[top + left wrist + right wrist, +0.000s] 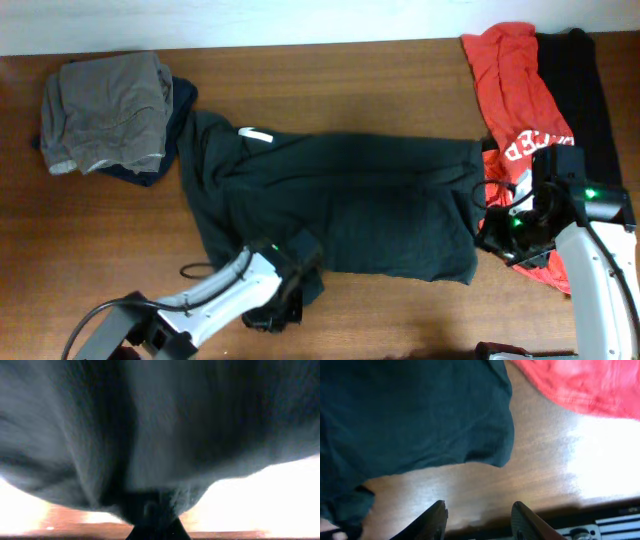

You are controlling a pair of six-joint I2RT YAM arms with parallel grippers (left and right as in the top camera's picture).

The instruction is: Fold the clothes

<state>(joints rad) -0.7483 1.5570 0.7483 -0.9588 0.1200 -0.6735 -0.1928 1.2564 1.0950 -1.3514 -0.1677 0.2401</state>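
Observation:
The clothes in the middle are a large black T-shirt, lying flat with a small white mark near its upper left. My left gripper sits at its lower left hem, shut on a bunch of the dark cloth. In the left wrist view that cloth fills the frame and the left gripper pinches it. My right gripper hovers open just off the shirt's right edge. In the right wrist view the right gripper has bare wood between its fingers, short of the shirt's corner.
A red garment with white lettering and a black one lie at the back right; the red cloth lies near my right gripper. A grey folded garment rests on a navy one at the back left.

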